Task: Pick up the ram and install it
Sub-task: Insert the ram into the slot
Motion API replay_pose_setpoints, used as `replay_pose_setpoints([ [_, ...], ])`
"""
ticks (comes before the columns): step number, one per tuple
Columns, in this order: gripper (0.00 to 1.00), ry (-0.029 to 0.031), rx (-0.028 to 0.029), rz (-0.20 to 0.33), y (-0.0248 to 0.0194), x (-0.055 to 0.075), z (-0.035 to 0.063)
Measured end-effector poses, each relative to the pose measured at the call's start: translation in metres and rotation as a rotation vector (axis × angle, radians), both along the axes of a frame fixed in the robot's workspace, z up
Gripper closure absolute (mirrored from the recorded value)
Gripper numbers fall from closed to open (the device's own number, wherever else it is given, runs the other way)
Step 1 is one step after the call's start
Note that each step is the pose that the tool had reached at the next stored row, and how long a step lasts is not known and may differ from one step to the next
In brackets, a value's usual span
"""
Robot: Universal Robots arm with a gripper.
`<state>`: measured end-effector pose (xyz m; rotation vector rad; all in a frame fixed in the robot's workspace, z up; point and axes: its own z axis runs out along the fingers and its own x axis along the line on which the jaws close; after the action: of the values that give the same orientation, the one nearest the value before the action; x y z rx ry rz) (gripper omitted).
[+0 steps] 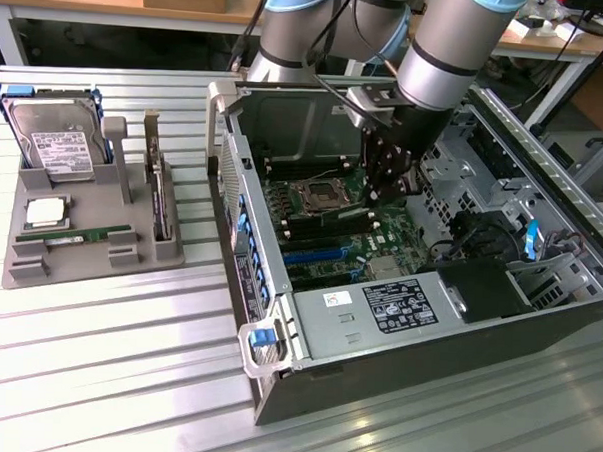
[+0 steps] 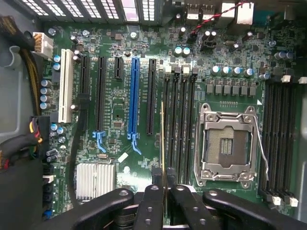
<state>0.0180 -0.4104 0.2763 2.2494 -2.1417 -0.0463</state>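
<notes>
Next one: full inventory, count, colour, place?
slatted metal table: one, silver, underneath
open black computer case: one, black, on table
green motherboard: one, green, inside case
thin green ram stick: one, green, edge-on over motherboard
grey moulded tray: one, grey, exterior view's left
second green ram stick: one, green, in tray
silver hard drive: one, silver, tray's back
square silver processor: one, silver, in tray
upright expansion card: one, dark, tray's edge
robot arm: one, grey, reaching into case
black gripper: one, black, shut on ram

The claw (image 1: 386, 188) hangs inside the open computer case (image 1: 416, 363), above the motherboard (image 1: 326, 242).
</notes>
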Motion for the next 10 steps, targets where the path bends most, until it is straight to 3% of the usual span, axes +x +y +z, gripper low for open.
replay_pose_setpoints([
  [3, 0.88, 0.0000, -0.0002, 0.000, 0.0000, 0.000, 0.0161],
  [6, 0.88, 0.0007, 0.0001, 0.000, 0.0000, 0.000, 0.0183],
  [7, 0.88, 0.0156, -0.0001, 0.000, 0.0000, 0.000, 0.0182],
  [8, 0.88, 0.0565, -0.0001, 0.000, 0.0000, 0.000, 0.0177],
  [9, 0.88, 0.0805, -0.0001, 0.000, 0.0000, 0.000, 0.0174],
  [10, 0.88, 0.1150, -0.0001, 0.000, 0.0000, 0.000, 0.0170],
])
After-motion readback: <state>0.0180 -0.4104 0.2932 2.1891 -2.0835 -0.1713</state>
